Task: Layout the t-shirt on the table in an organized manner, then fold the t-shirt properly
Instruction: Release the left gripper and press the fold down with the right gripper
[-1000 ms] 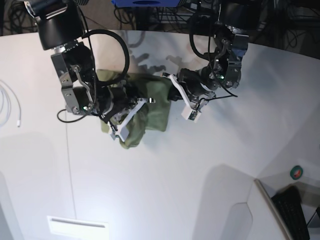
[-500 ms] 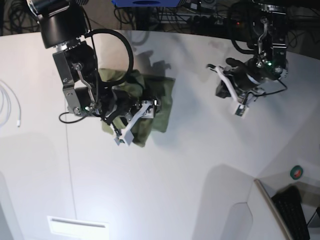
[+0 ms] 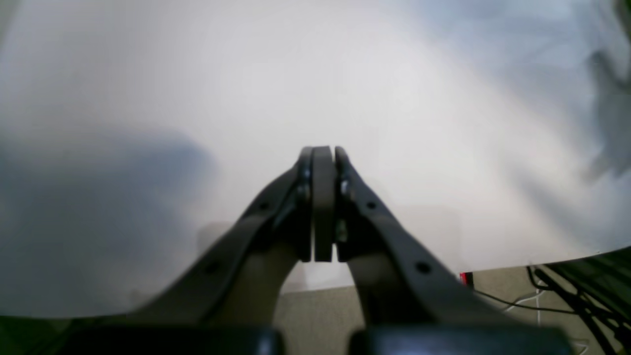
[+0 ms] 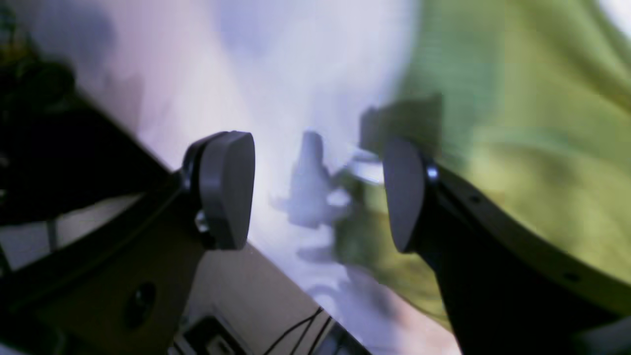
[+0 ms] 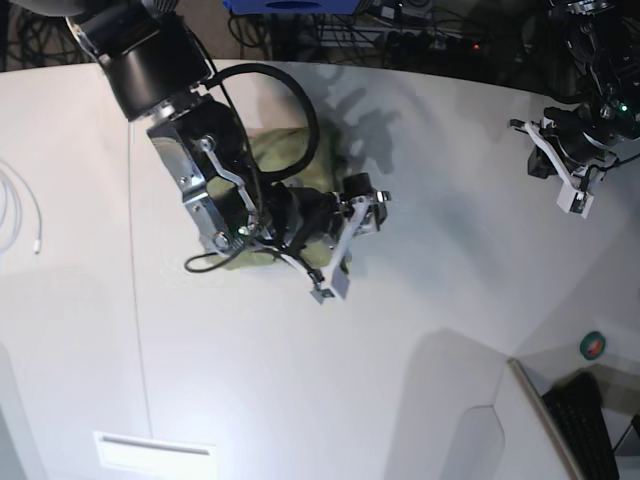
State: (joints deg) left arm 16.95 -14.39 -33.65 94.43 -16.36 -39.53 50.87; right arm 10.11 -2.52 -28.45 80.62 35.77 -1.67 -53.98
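We find the left gripper [image 3: 323, 207] with jaws pressed fully together on nothing, only the bare white table [image 3: 345, 74] beyond them. The right gripper [image 4: 315, 197] has jaws spread wide and empty. The t-shirt [image 4: 517, 148] lies bunched on the table just beyond and beside one jaw.

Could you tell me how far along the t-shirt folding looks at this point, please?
Done: the t-shirt lies in a compact, somewhat rumpled bundle on the table, mostly hidden under the right arm. In hand: nothing. The right pincer is open above the cloth's edge, and the left pincer is shut and empty, far off over bare table. Left: checking or tidying the fold, which I cannot judge from here.
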